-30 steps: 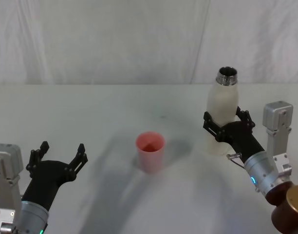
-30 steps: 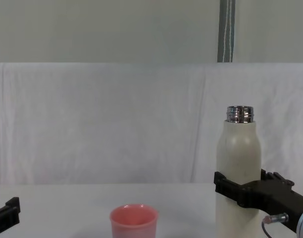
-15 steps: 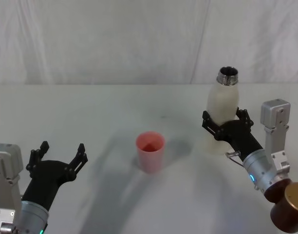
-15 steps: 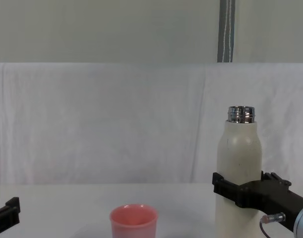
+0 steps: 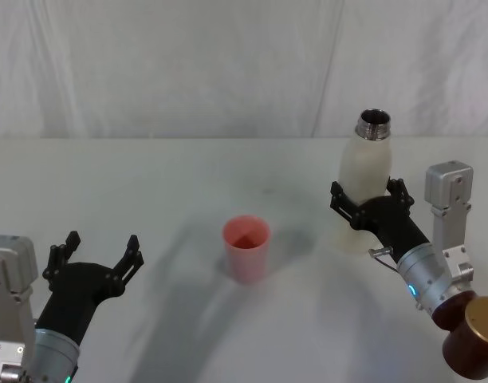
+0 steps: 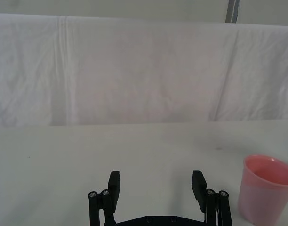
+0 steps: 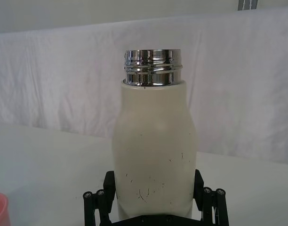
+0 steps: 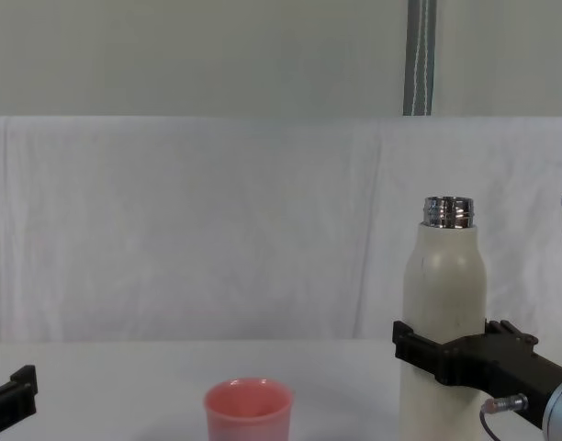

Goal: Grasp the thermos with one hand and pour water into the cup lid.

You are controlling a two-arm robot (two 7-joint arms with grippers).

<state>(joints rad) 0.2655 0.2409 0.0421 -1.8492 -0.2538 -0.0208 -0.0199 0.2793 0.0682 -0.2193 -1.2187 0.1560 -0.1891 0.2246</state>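
Observation:
The cream-white thermos [image 5: 364, 171] stands upright at the right of the table, its steel neck open, with no lid on it. My right gripper [image 5: 368, 193] is open around the thermos, with one black finger at each side of its lower body [image 7: 153, 141]. From the side, the thermos [image 8: 443, 294] rises well above the gripper [image 8: 446, 347]. The pink cup lid [image 5: 245, 247] stands upright near the table's middle, left of the thermos and apart from it. My left gripper [image 5: 101, 246] hovers open at the near left, with nothing in it; the cup lid [image 6: 266, 195] lies off to its right.
A white cloth backdrop [image 5: 228, 64] closes off the far edge of the table. The white tabletop [image 5: 188, 183] stretches bare between the cup lid and the backdrop. A brown cylindrical part of my right arm [image 5: 475, 347] sits at the near right corner.
My right arm has edged slightly inward and the thermos between its open fingers has shifted by a few pixels. The left gripper and the cup lid have not moved.

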